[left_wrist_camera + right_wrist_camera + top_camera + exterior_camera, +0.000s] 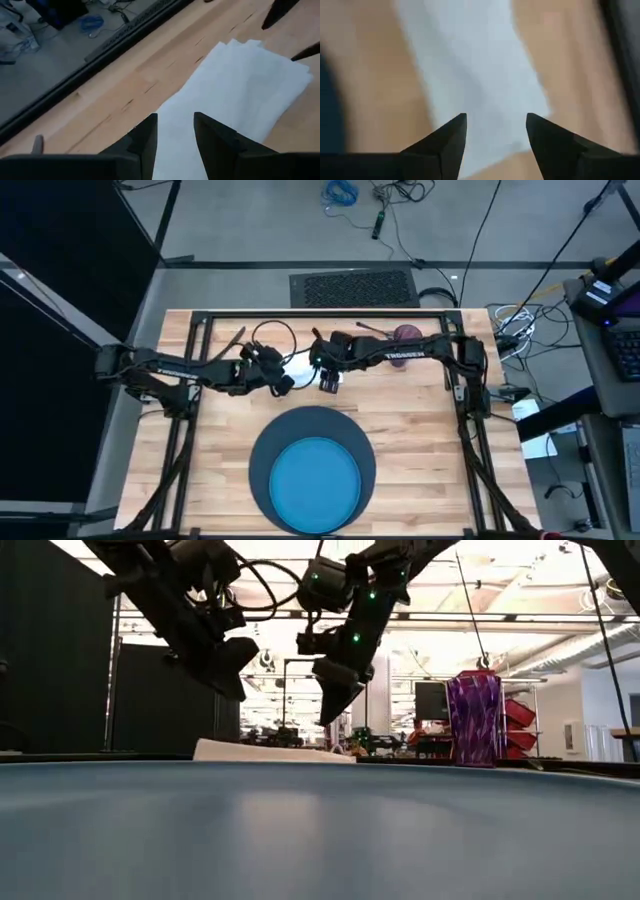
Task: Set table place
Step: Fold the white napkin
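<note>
High view shows both arms stretched inward along the far half of the table [420, 440], meeting over one white napkin [305, 370] that lies flat on the wood. The left gripper [280, 380] reaches in from the left side, its wrist angled down toward the napkin's near-left end. The right gripper [325, 375] comes in from the right, bent down over the napkin's other end, so the two tips sit close together but apart.

In the low view the left gripper [232, 680] and the right gripper [335, 705] both hang above the napkin [265, 751], tips pointing down and not touching it.

The left wrist view has its two dark fingers [145, 142] spread with a gap between them, nothing held, the napkin [235, 95] lying below. The right wrist view likewise shows its fingers [450, 137] parted and empty over the napkin [475, 75].

Counting what is out: one dark navy round mat [265, 455] at the near middle of the table, one bright blue plate [315, 485] lying on it towards its near edge, one napkin beyond them, and one purple cup [407, 335] standing upright near the far edge, beside the right arm. In the low view the cup [473, 720] stands to the right of both grippers, well apart from the napkin.
</note>
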### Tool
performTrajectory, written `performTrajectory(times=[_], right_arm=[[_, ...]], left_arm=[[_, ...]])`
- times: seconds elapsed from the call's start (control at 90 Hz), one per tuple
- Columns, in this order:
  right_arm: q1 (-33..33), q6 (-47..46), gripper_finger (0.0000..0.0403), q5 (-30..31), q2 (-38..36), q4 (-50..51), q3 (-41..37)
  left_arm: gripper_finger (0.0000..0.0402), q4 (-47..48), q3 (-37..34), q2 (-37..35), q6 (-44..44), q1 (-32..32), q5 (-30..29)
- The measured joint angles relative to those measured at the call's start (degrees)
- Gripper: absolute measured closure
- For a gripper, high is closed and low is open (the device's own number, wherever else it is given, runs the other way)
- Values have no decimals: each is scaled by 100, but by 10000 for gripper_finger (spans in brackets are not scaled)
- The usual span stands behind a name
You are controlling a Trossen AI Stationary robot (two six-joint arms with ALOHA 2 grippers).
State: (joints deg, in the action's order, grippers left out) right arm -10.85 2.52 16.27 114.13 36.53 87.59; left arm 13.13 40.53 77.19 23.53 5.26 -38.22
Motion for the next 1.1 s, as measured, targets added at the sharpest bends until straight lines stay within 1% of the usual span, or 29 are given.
performTrajectory(times=[0.244, 0.333, 0.378, 0.433, 0.489, 0.556, 0.644, 0.744, 0.811, 0.944, 1.0, 1.1], right_arm=[[-91, -128, 211, 4, 0, -385, 0], [-74, -41, 211, 4, 0, -750, 0], [-72, 77, 211, 1, 0, -907, 0], [-82, 95, 211, 9, 1, -1023, 0], [-83, 76, 211, 13, 4, -1180, 0], [-83, 192, 211, 4, 4, -1418, 0], [-81, 506, 211, -6, 7, -1881, 0], [-81, 562, 211, 12, 7, -2371, 0], [-81, 564, 211, 11, 7, -2415, 0], [-81, 566, 211, -9, 9, -2345, 0], [-81, 604, 211, -9, 9, -2333, -2], [-82, 652, 211, -5, 9, -2438, -2]], left_arm=[[288, -64, 0, 83, -69, -1, 39], [288, -113, 0, 77, -584, -2, 41], [288, -123, 0, 76, -709, -3, 41], [288, -216, 0, 79, -679, -2, 46], [288, -276, 0, 77, -445, -2, 95], [288, -331, 0, 76, -349, -1, 310], [288, -488, 0, 76, -466, 35, 644], [288, -503, 0, 76, -459, 37, 758], [288, -388, 0, 76, -486, 35, 829], [288, -90, 0, 171, -569, 35, 1237], [288, -44, 0, 237, -628, 35, 1250], [288, -78, 0, 427, -1043, 37, 1248]])
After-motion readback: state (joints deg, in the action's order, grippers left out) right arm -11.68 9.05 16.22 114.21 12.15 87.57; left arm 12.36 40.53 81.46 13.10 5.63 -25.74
